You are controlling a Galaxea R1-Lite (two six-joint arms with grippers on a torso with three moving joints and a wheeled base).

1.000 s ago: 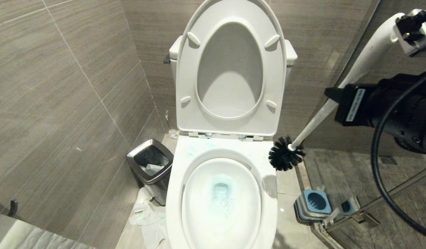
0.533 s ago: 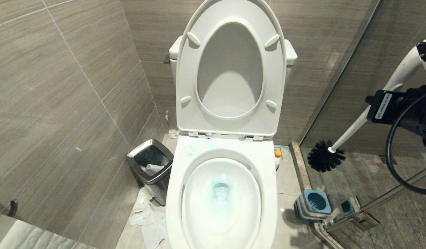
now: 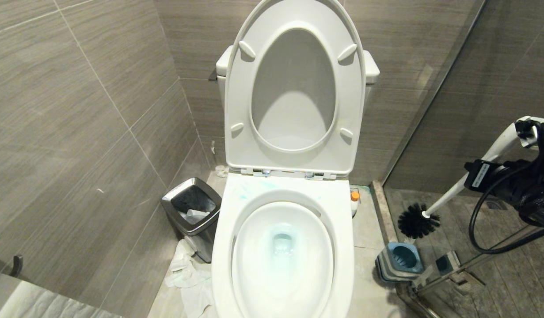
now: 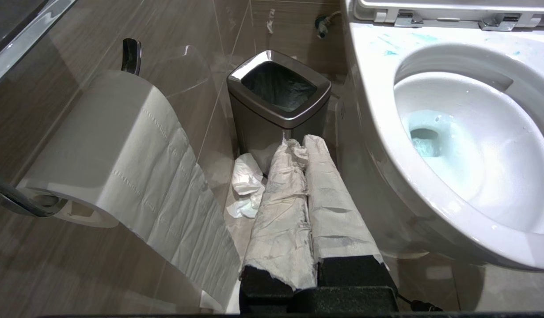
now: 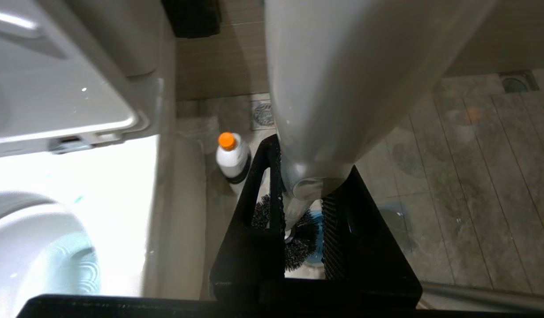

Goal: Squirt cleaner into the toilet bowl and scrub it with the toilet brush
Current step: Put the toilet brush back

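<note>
- Toilet brush (image 3: pixel 457 187) is hanging to the right of the toilet bowl (image 3: pixel 347 229), just above its blue-and-grey holder (image 3: pixel 397 260) on the floor; black bristle head (image 3: pixel 417 219) is not touching the holder.
- Right gripper (image 5: pixel 305 207) is clamping the white handle between its black fingers (grip sits high on the shaft, far from the bristles).
- Left gripper (image 4: pixel 303 145) is sitting closed and empty beside the bowl, near the waste bin (image 4: pixel 278 88), its fingers wrapped in paper.
- Long axis: handle is running diagonally in the head view, bristle end pointing down and toward the bowl side, rounded top end pointing up and away to the robot's right.
- Risk 1: head is looking slightly off the holder's opening; a slanted descent could catch the rim and tip the holder.
- Risk 2: wet bristles could be dripping turquoise cleaner onto the floor tiles.
- Risk 3: the glass partition (image 3: pixel 435 101) is standing close; a wide swing of the long handle could knock it.
- Cleaner (image 3: pixel 354 199) is standing upright on the floor just beside the bowl's right flank (a stray swing could topple it).
</note>
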